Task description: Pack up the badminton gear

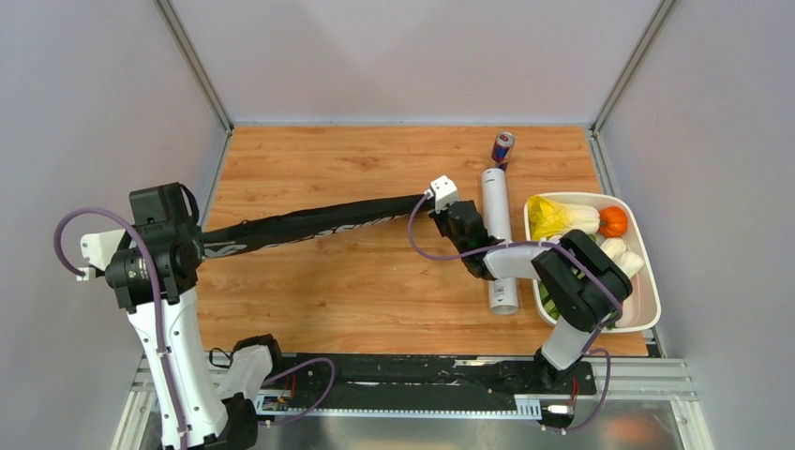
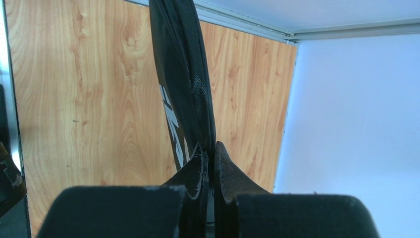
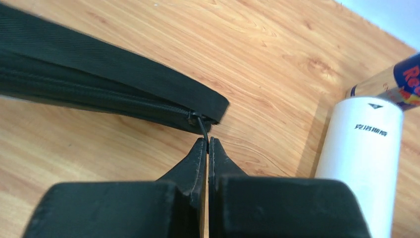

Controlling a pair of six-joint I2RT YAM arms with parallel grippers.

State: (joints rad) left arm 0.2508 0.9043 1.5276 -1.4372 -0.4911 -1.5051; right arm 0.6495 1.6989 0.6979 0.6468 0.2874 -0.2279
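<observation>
two arms holding a long black racket bag taut while one works its zip

the racket bag is stretching across the wooden table, running from the left side toward the middle right. the left gripper is pinching the bag's left end, its jaws pressed together on the fabric edge. the right gripper is closing tightly on the thin zipper pull at the bag's right end, jaws all but touching.

the step in hand appears to be the zip. the slider is sitting right at the corner of the bag and the teeth along the visible stretch are looking closed, so the run seems to be at its end. the next move is probably calling for both grippers to let go gently so the bag is not dragged, and then for a decision about the white tube, which is lying on the table just beside the right arm, outside the bag.

no rackets or shuttlecocks are showing anywhere; whether they are inside the bag or the tube cannot be told. the right arm is crossing over the middle of the tube. the bag's lettering is too blurred to read. a drink can is standing at the tube's far end, and a white tray of vegetables is sitting at the right edge
</observation>
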